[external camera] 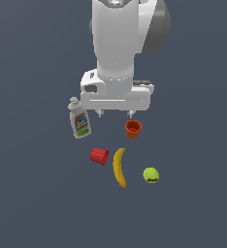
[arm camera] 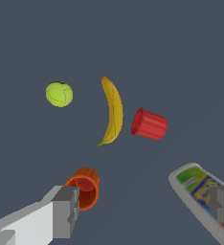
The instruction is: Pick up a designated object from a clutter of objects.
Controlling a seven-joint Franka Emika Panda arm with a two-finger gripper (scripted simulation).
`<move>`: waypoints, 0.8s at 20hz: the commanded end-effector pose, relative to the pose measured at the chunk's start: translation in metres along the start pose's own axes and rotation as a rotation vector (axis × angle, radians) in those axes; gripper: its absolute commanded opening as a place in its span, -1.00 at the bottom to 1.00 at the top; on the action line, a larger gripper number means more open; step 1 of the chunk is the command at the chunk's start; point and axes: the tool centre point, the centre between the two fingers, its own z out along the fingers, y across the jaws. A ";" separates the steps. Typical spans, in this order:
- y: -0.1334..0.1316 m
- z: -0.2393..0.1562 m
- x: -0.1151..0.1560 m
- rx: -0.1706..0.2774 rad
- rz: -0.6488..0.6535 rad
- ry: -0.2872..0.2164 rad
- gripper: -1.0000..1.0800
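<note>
The red cup (external camera: pixel 99 156) (arm camera: pixel 150 125) lies on its side on the grey floor, close beside the yellow banana (external camera: pixel 119 167) (arm camera: pixel 112 111). My gripper (external camera: pixel 115 114) (arm camera: pixel 145 210) hangs open above the floor with nothing between its fingers. In the exterior view it sits behind the red cup, between the white labelled bottle (external camera: pixel 79 118) (arm camera: pixel 200 191) and the upright orange cup (external camera: pixel 133 129) (arm camera: pixel 84 188). The red cup is apart from both fingers (arm camera: pixel 66 210). A yellow-green tennis ball (external camera: pixel 151 175) (arm camera: pixel 59 94) rests on the far side of the banana from the red cup.
The white arm body (external camera: pixel 118 48) rises behind the objects in the exterior view. The bottle stands upright near one finger and the orange cup stands near the other. A plain dark grey floor (external camera: pixel 193 203) surrounds the cluster.
</note>
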 end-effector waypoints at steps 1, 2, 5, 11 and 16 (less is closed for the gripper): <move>0.004 0.012 0.005 0.002 0.019 0.000 0.92; 0.006 0.018 0.007 0.003 0.029 0.001 0.92; 0.014 0.039 0.015 0.006 0.063 0.003 0.92; 0.037 0.099 0.031 0.007 0.158 0.009 0.92; 0.056 0.145 0.037 0.001 0.230 0.014 0.92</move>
